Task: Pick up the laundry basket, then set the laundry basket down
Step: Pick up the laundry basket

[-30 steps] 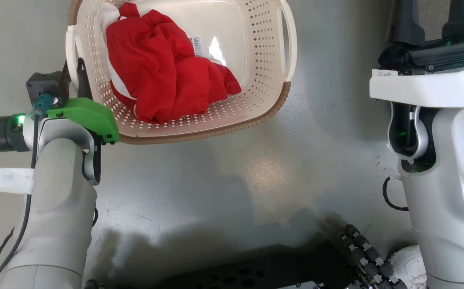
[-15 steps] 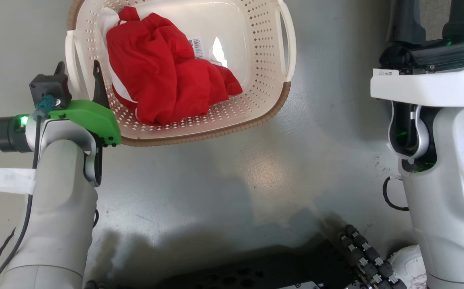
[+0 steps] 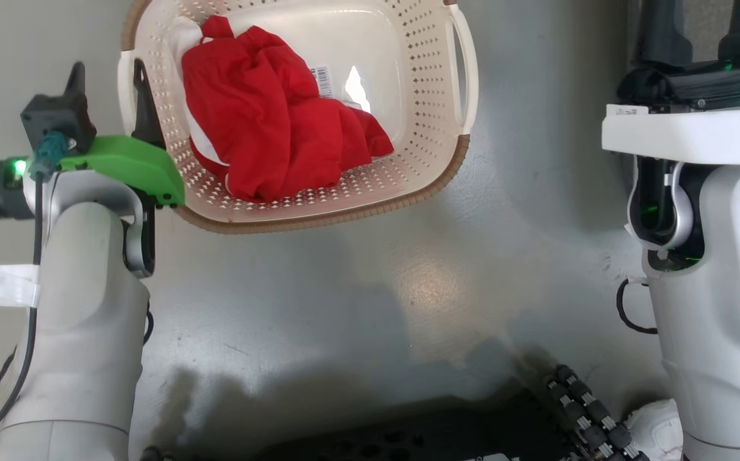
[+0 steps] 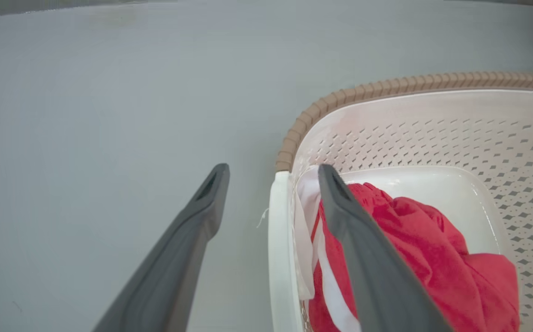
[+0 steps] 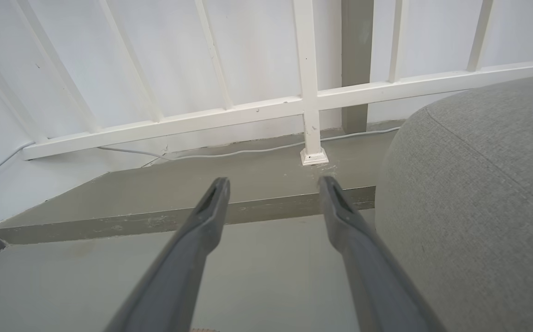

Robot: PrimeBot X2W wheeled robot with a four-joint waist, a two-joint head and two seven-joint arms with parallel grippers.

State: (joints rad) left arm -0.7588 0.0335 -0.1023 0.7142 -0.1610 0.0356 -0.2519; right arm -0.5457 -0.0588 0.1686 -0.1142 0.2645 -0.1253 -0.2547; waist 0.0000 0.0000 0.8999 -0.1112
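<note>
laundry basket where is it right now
In the head view the laundry basket sits upper centre on the grey floor, holding a red garment; its left handle lies between the fingers of the open left claw.

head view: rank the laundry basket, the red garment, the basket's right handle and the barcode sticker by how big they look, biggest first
1. laundry basket, largest even though the top edge of the view cuts it off
2. red garment
3. right handle
4. barcode sticker, clearly the smallest
</note>
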